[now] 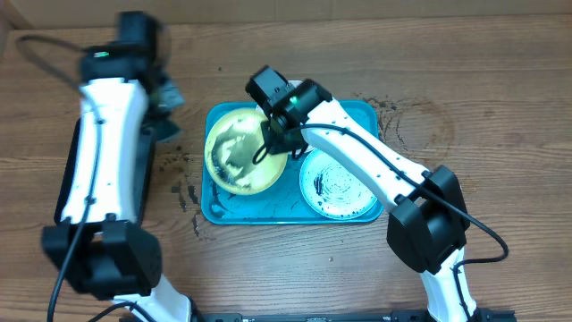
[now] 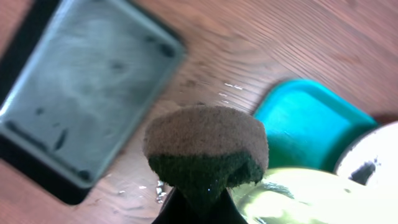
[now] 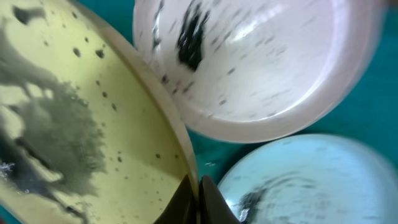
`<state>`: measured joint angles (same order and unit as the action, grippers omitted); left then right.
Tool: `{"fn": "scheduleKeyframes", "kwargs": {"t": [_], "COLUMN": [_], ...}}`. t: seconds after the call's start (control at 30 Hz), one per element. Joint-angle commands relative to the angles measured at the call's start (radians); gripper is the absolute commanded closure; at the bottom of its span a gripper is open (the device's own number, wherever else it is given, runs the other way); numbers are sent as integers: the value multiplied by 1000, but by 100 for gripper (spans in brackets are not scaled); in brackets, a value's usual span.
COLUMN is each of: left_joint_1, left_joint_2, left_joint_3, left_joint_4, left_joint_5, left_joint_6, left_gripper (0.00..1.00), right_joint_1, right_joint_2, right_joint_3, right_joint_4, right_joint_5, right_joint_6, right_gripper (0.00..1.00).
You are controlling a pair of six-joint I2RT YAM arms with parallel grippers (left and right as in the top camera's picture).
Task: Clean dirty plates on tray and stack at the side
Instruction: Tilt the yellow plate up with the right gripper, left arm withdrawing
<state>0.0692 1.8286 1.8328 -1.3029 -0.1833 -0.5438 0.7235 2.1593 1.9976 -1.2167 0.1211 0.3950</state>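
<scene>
Right gripper had its jaws closed on the right rim of the yellow-green plate. The wrist view showed the rim pinched between the two fingers. That plate sat over the left half of the blue tray and looked tilted, with the held edge above the other plates. It carried a grey-black smear and loose specks.

The teal-rimmed plate lay flat in the tray's near right corner, marked with dark swirls. The white plate was at the far side of the tray, mostly hidden under the right arm from above. It had a black smear inside. Its rim ran just beside the yellow-green rim, but I couldn't tell if they touched.

Left gripper hung left of the blue tray, over the counter. Its jaws were clamped on a sponge with a brown face and a dark green scrub layer. The sponge was clear of every plate.

A black tray lay at the counter's left side, partly under the left arm, with a wet-looking grey inside. Black specks dotted the counter between the two trays. More lay by the blue tray's far right corner.
</scene>
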Motion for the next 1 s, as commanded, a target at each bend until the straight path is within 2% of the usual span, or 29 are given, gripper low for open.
{"fn": "scheduleKeyframes", "kwargs": {"t": [0.0, 0.17, 0.37, 0.5, 0.67, 0.8, 0.97], "left_joint_1": [119, 244, 297, 297, 297, 297, 297], "left_joint_2": [-18, -18, -18, -18, -18, -18, -18], "left_joint_3": [14, 14, 14, 14, 14, 14, 14], "left_joint_4": [-10, -14, -22, -24, -24, -25, -26], "left_joint_5": [97, 151, 159, 158, 159, 159, 159], "left_joint_6": [12, 13, 13, 13, 12, 13, 13], "left_gripper": [96, 96, 96, 96, 96, 96, 96], "right_joint_1": [37, 127, 235, 287, 343, 367, 371], "right_joint_2": [-14, -15, -15, -15, -15, -15, -15], "right_joint_3": [133, 169, 169, 169, 169, 169, 169], "right_joint_4": [-56, -77, -29, -4, -4, -4, -4], "right_joint_5": [370, 680, 717, 775, 979, 982, 981], "right_joint_6": [-102, -190, -447, -456, -461, -520, -527], "right_gripper": [96, 96, 96, 96, 96, 96, 96]}}
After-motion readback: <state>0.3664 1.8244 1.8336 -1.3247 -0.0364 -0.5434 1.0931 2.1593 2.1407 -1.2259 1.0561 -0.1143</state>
